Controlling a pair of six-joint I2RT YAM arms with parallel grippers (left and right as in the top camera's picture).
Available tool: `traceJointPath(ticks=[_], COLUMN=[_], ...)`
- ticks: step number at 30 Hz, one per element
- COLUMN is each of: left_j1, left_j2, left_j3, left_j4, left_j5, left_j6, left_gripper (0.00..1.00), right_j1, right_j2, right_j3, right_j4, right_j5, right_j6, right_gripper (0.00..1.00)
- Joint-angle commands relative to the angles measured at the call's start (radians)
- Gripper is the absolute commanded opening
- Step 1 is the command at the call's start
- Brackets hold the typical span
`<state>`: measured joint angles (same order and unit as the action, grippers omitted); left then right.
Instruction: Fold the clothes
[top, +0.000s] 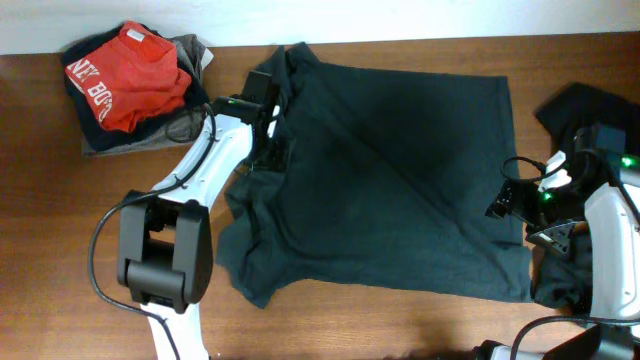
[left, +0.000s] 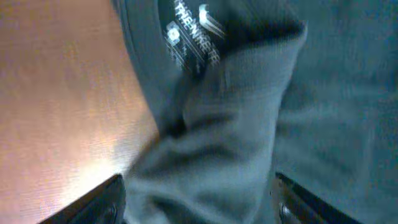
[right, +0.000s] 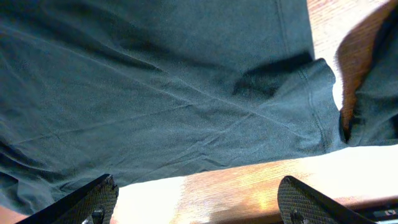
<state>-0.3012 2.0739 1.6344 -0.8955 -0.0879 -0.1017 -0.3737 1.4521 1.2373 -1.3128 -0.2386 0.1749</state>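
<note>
**Operator:** Presently, where is the left gripper sitting, and how are its jaws standing?

**Technician:** It is sitting at the neck end of the dark T-shirt. Its fingers are standing apart, and the gap between them is empty, with a bunched fold of the fabric lying below. They are not pressing on that fold. A white printed neck label is showing just beyond the fold.

**Operator:** And the right gripper?

**Technician:** Its jaws are standing wide apart and gripping nothing. It is hanging over the shirt's right edge, where the fabric is meeting the bare table.

**Operator:** How is the T-shirt lying?

**Technician:** It is lying spread across the middle of the table, mostly flat, and rumpling along its left side beside the left arm.

**Operator:** What is lying farther out?

**Technician:** A black garment is lying at the right edge, partly under the right arm. At the far left corner a stack is sitting. A red piece with white letters is lying on top, a navy piece beneath it and an olive-grey piece lowest.
</note>
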Motion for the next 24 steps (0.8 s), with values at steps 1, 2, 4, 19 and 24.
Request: traceJointPath(ticks=[1, 2, 4, 19, 24], left_j1=[-0.02, -0.025, -0.037, -0.067, -0.064], left_j2=[0.03, 0.039, 0.055, 0.123, 0.123], left_j3=[0.014, 0.015, 0.016, 0.016, 0.016], left_j4=[0.055, 0.07, 0.093, 0.154, 0.155], left_j5=[-0.075, -0.078, -0.077, -0.075, -0.114], left_j6=[0.085, 0.105, 0.121, 0.129, 0.129], left_gripper=[0.74, 0.74, 0.74, 0.69, 0.5], right_j1=[0.043, 0.058, 0.089, 0.217, 0.217], right_j2=[-0.006, -0.006, -0.006, -0.006, -0.006], right_j3=[-0.002, -0.002, -0.002, -0.002, -0.002], right_j4=[0.005, 0.008, 0.016, 0.046, 0.045], right_j5=[-0.017, -0.016, -0.016, -0.012, -0.012], right_j6=[-0.014, -0.014, -0.014, -0.014, -0.014], right_gripper=[0.87, 0.87, 0.87, 0.88, 0.88])
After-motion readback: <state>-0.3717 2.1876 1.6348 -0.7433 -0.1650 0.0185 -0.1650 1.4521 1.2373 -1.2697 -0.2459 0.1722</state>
